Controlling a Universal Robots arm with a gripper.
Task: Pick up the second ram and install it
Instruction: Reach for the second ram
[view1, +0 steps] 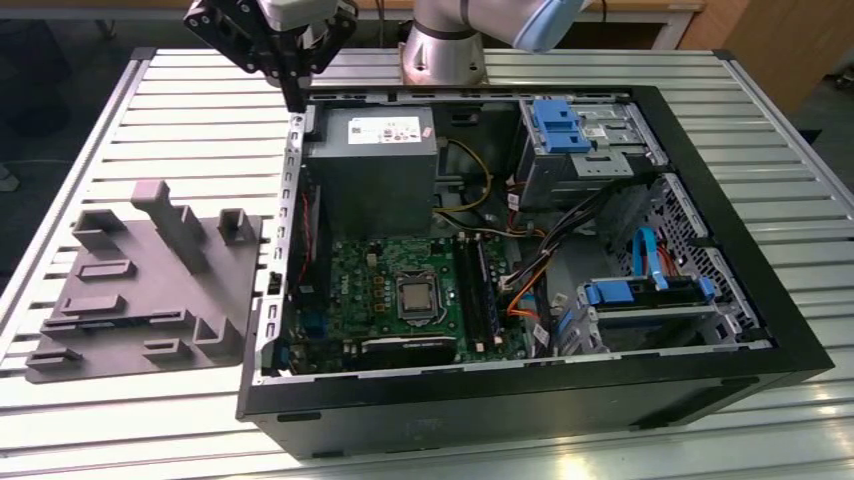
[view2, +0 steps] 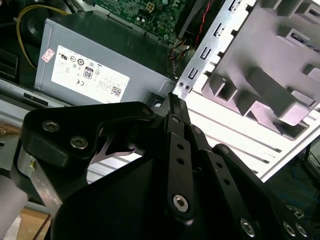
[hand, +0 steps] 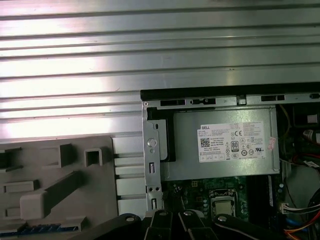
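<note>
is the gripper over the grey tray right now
No, in the exterior view the gripper hangs at the computer case's edge by the power supply, well apart from the grey tray.

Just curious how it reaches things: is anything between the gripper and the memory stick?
Nothing visible. The gripper hangs above the case's corner; the second ram sits uncovered in the grey tray beside the case.
</note>
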